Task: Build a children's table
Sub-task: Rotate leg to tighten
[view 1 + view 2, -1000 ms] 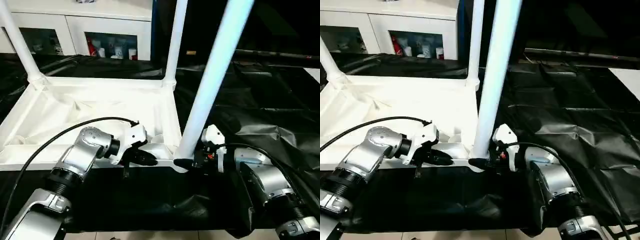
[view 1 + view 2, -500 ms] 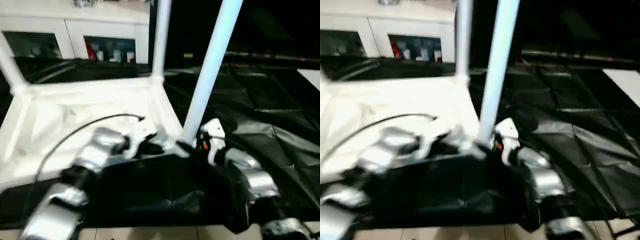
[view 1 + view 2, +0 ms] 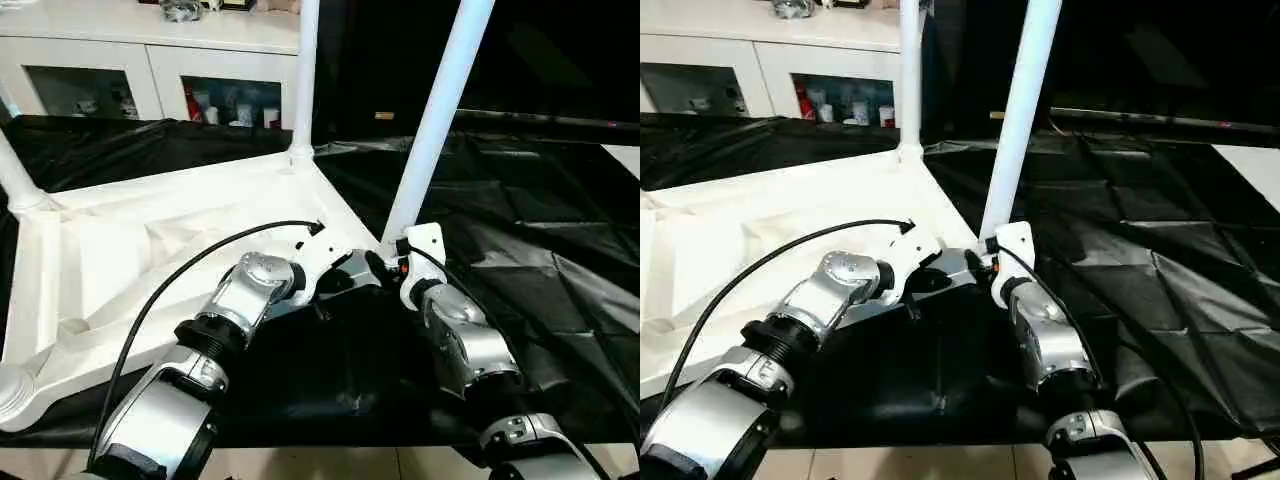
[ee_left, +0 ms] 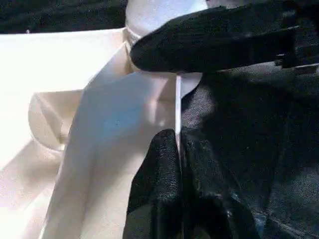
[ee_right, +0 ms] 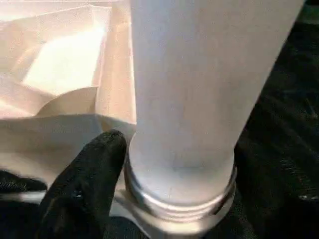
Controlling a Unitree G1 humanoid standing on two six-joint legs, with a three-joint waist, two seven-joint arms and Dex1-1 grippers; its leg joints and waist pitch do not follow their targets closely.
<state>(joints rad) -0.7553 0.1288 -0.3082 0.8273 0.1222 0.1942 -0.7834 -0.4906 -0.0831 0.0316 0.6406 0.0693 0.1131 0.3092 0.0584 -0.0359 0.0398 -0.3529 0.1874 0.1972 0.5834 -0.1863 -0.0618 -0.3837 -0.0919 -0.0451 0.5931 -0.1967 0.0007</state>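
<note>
The tabletop [image 3: 150,250] lies upside down at left of frame on the black-draped desk [image 3: 540,200], legs upright in its sockets. The left hand [image 4: 177,164] is clamped shut on the tabletop's thin rim. The right hand [image 3: 385,268] is partly open around the base of the near leg [image 3: 435,120].

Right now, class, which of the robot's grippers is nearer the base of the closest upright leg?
Right. The right gripper sits at the leg's base; the left gripper pinches the tabletop rim beside it.
</note>
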